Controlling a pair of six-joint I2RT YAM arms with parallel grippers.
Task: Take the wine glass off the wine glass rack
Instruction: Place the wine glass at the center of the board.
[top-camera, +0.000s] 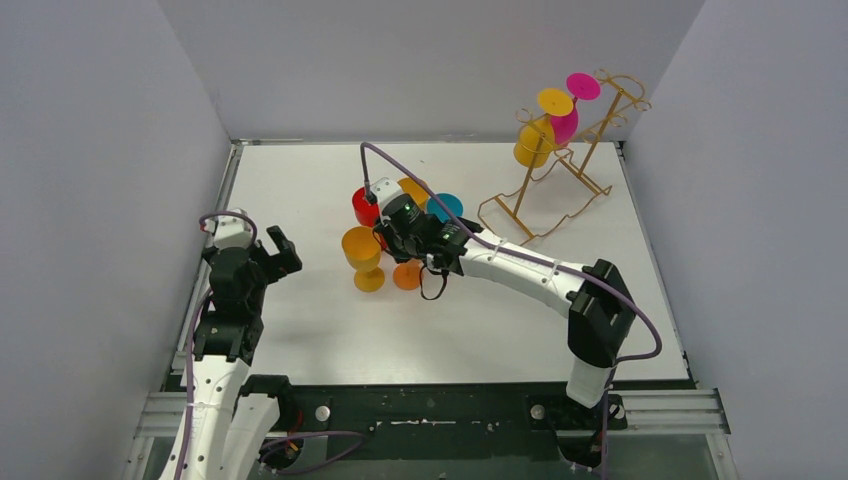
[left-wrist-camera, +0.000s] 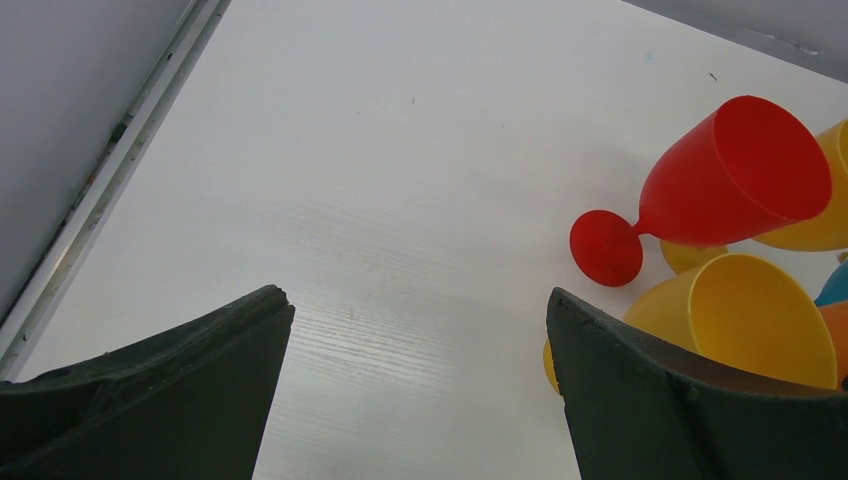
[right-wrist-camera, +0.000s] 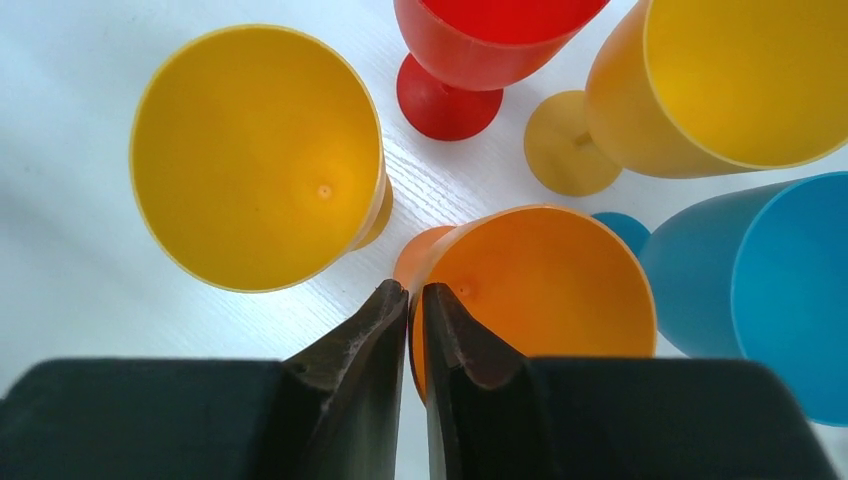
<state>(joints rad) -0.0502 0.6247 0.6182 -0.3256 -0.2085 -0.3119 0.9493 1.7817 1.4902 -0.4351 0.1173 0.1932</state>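
The gold wire wine glass rack (top-camera: 523, 190) stands at the back right, with a yellow wine glass (top-camera: 533, 145) and a magenta one (top-camera: 566, 122) hanging bowl-down from its top bar. My right gripper (right-wrist-camera: 415, 290) is far from it, at mid table. Its jaws are pinched astride the rim of an orange wine glass (right-wrist-camera: 540, 290), one finger inside the bowl and one outside. That glass's foot (top-camera: 407, 275) rests on the table below the gripper (top-camera: 405, 245). My left gripper (left-wrist-camera: 420, 300) hangs open over bare table at the left (top-camera: 283, 250), holding nothing.
Upright glasses crowd around the orange one: a yellow one (right-wrist-camera: 255, 150) to its left, a red one (right-wrist-camera: 470, 40) behind, an amber one (right-wrist-camera: 730, 80) and a blue one (right-wrist-camera: 760, 280) to the right. Grey walls close in three sides.
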